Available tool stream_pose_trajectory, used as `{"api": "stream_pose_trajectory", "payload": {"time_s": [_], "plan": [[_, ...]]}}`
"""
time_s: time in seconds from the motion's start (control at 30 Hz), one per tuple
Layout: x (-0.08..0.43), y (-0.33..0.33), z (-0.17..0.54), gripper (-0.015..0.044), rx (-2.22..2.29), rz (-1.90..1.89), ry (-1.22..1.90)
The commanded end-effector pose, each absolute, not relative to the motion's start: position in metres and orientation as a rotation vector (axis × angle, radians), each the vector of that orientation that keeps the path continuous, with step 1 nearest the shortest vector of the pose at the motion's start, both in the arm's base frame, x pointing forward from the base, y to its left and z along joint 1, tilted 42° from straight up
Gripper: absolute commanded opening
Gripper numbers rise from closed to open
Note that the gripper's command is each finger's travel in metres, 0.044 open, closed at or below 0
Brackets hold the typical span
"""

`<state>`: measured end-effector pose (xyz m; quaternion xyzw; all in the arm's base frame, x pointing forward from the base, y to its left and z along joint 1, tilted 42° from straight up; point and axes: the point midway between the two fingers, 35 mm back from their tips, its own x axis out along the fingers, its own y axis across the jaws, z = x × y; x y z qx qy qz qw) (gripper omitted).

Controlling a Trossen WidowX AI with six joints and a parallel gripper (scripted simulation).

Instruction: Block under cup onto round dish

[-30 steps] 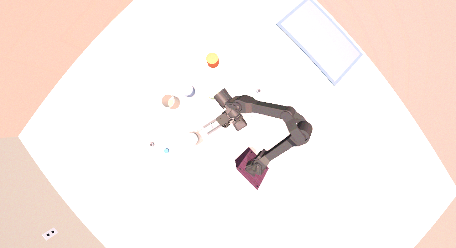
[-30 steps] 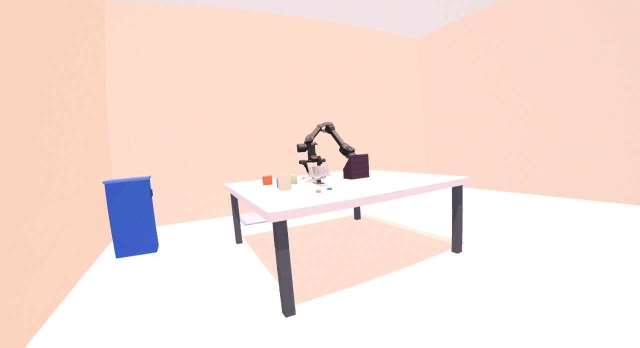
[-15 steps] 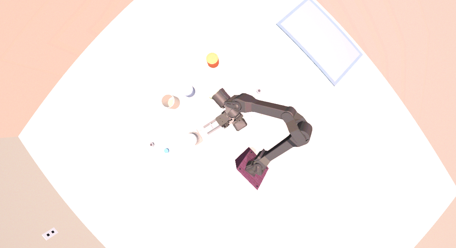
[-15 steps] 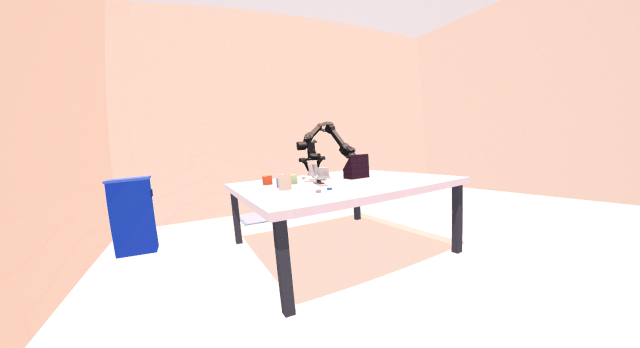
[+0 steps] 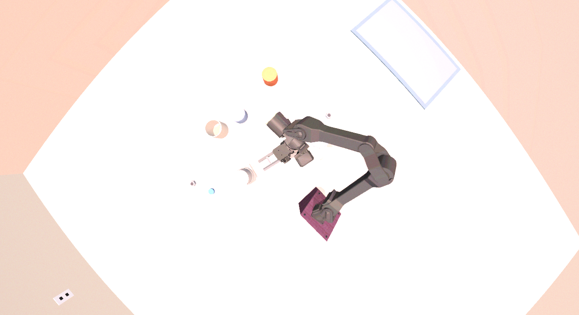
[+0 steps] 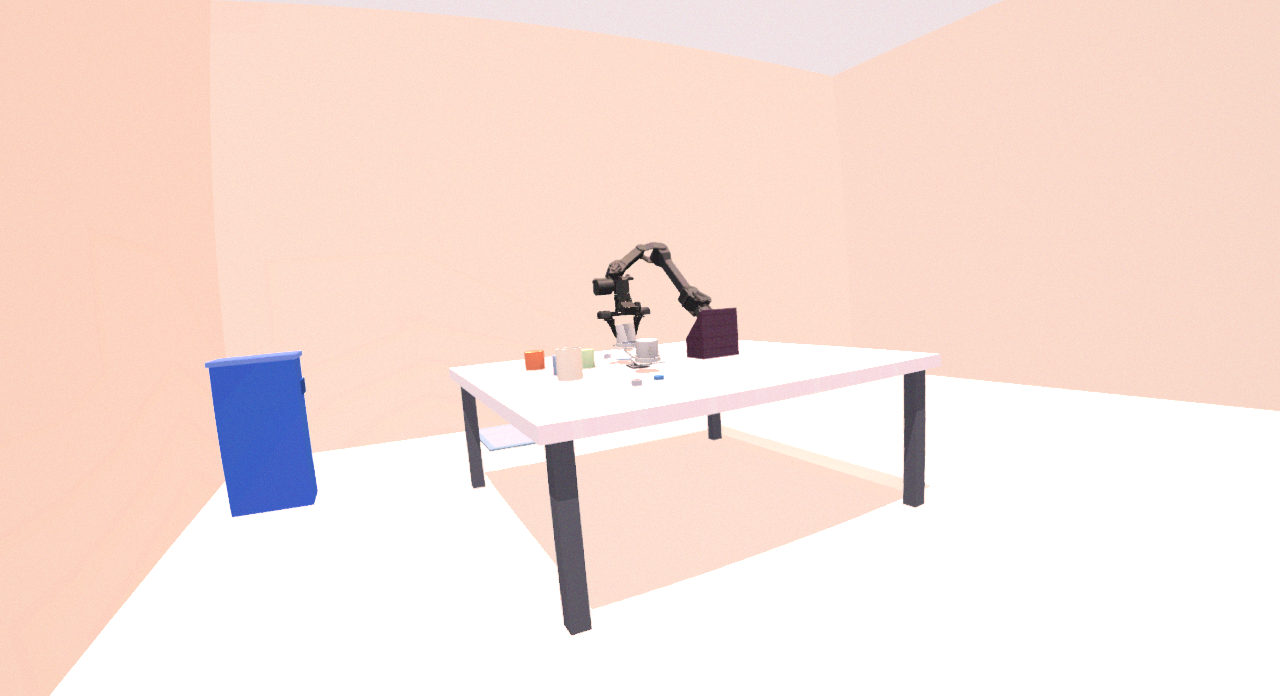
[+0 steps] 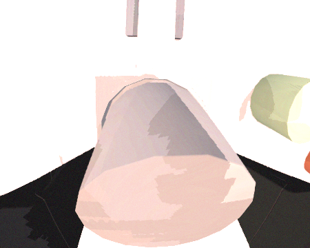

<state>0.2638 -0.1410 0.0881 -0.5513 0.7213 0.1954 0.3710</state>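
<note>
My gripper (image 6: 626, 336) (image 7: 165, 153) points down and is shut on a pale grey cup (image 7: 162, 203), one finger on each side. In the top view my arm hides this cup. The pan (image 7: 102, 91) shows beside its far rim; whether the rim is clear of the pan is hard to tell. The balance's twin rails (image 5: 270, 165) (image 7: 131, 21) run to the other end. The other pale cup (image 5: 249, 175) (image 6: 646, 349) stands there, now lower than the held cup. No block shows. I cannot make out the round dish against the white table.
A green cup (image 6: 587, 358) (image 7: 273, 103), an orange cup (image 5: 270, 80) (image 6: 534, 361), a bluish cup (image 5: 241, 116) and a beige mug (image 5: 210, 128) (image 6: 569, 364) stand to one side. A blue disc (image 5: 211, 191) (image 6: 658, 377) and a small grey piece (image 5: 192, 183) lie beyond the other cup.
</note>
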Motion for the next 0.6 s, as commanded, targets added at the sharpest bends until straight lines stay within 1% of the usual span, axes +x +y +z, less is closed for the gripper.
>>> {"api": "stream_pose_trajectory", "payload": {"time_s": [0.0, 0.57], "plan": [[0.268, -0.137, 0.096, 0.0000, -1.416, 0.483, 1.834], [0.270, -0.123, 0.111, 0.0000, -1.416, 0.484, 1.834]]}}
